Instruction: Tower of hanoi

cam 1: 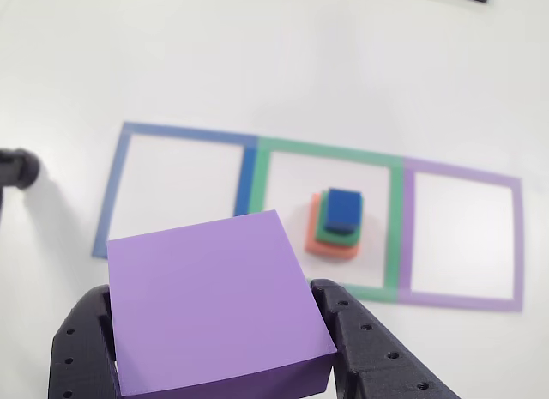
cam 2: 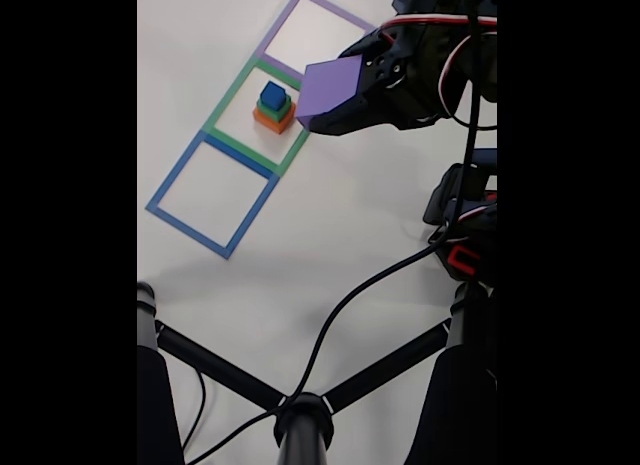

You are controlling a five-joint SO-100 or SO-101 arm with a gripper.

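Note:
My gripper [cam 1: 219, 330] is shut on a large purple block [cam 1: 214, 300], with a black finger pressed against each side of it. The fixed view shows this purple block [cam 2: 328, 89] held above the table, just right of the green square. A small stack [cam 1: 336, 225] of an orange block, a green block and a blue block on top sits inside the green taped square [cam 1: 395, 219]. In the fixed view the stack [cam 2: 273, 107] stands in the middle green square [cam 2: 224, 100]. A blue square [cam 1: 116, 180] and a purple square [cam 1: 517, 236] flank it, both bare inside.
The white table carries the three taped squares in a row. In the fixed view, black cables [cam 2: 350, 305] run across the table and a black tripod-like stand [cam 2: 300, 420] crosses the lower part. A black object [cam 1: 21, 169] sits at the left edge.

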